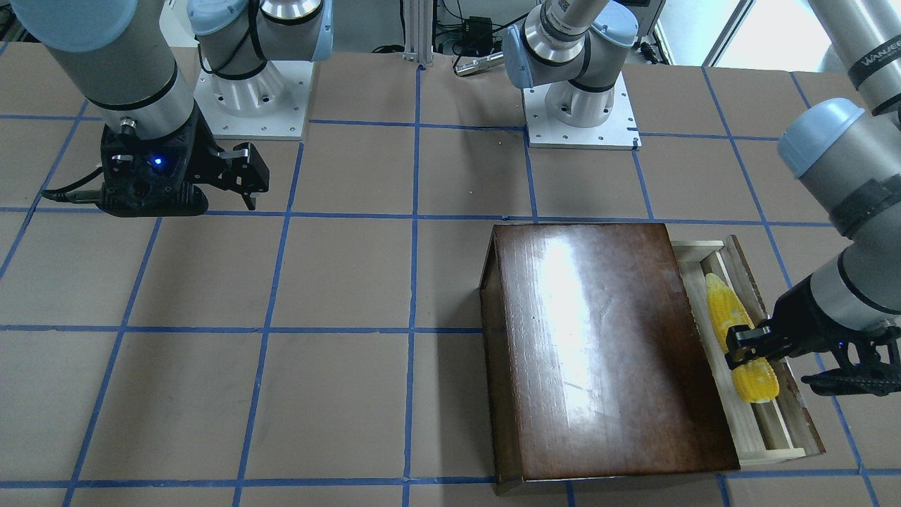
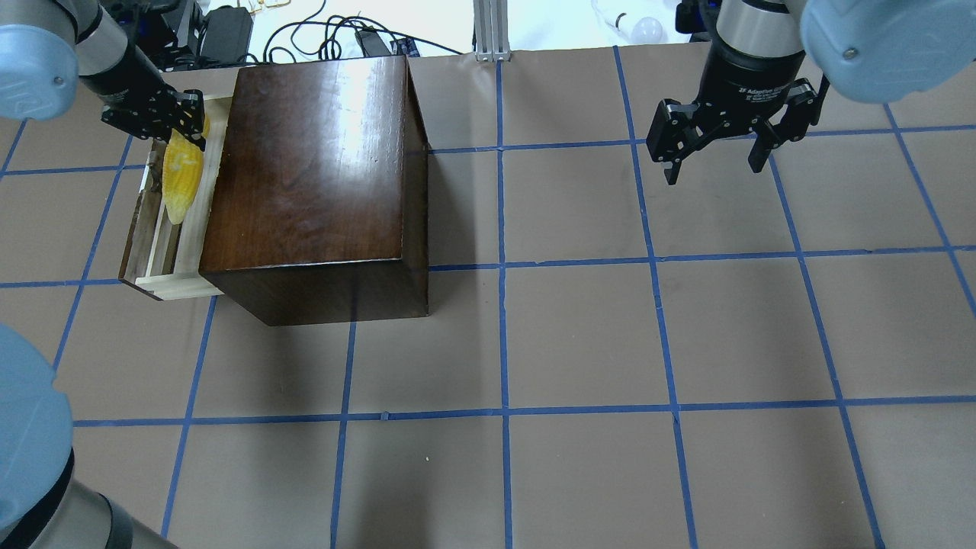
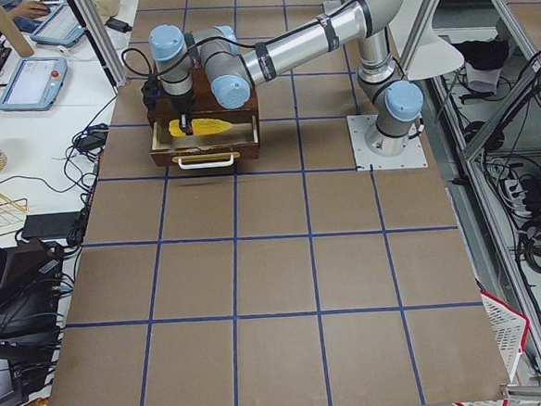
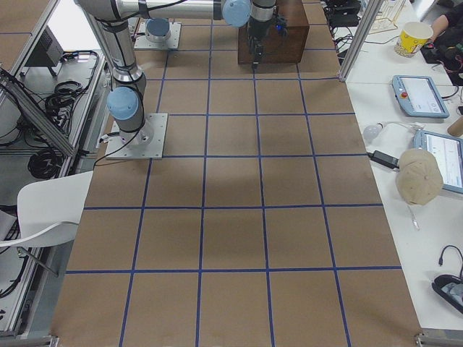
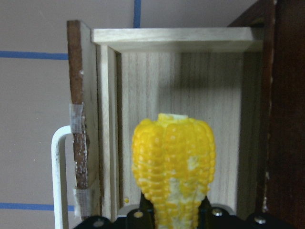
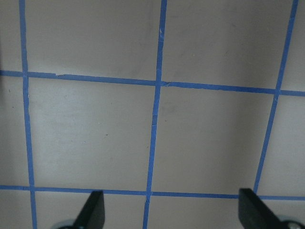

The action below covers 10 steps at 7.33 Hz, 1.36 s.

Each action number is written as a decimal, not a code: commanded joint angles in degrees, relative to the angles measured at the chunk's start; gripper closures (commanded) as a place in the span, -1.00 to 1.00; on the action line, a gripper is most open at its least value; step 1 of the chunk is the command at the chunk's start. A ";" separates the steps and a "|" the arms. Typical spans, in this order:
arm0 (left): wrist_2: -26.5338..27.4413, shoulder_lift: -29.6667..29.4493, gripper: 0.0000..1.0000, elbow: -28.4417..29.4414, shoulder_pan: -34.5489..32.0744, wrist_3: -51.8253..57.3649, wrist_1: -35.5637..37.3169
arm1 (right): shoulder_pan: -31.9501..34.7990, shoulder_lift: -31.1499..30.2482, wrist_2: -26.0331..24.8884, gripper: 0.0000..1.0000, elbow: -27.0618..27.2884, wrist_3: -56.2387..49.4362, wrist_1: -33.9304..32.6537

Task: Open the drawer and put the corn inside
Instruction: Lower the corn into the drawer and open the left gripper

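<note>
The drawer (image 1: pixel 774 429) of pale wood is pulled out of the dark-brown cabinet (image 1: pixel 605 345). The yellow corn (image 1: pixel 725 306) is held lengthwise just above the drawer floor. My left gripper (image 1: pixel 739 350) is shut on the corn's middle, with a finger on each side. In the overhead view the left gripper (image 2: pixel 191 136) holds the corn (image 2: pixel 181 183) over the drawer (image 2: pixel 164 255). The left wrist view shows the corn (image 5: pixel 174 162) between my fingers, over the drawer floor (image 5: pixel 209 90). My right gripper (image 2: pixel 713 156) is open and empty above the table, far from the cabinet (image 2: pixel 313 168).
The drawer's dark front panel (image 5: pixel 78 133) carries a white handle (image 5: pixel 57 181) on its outer side. The right wrist view shows only brown table with blue tape lines (image 6: pixel 155 119). The arm bases (image 1: pixel 581 105) stand at the table's back edge.
</note>
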 commanded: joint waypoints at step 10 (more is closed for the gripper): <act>0.84 12.85 -1.00 -0.26 -10.02 -6.46 -8.54 | 0.00 0.00 0.00 -1.00 0.00 0.00 0.02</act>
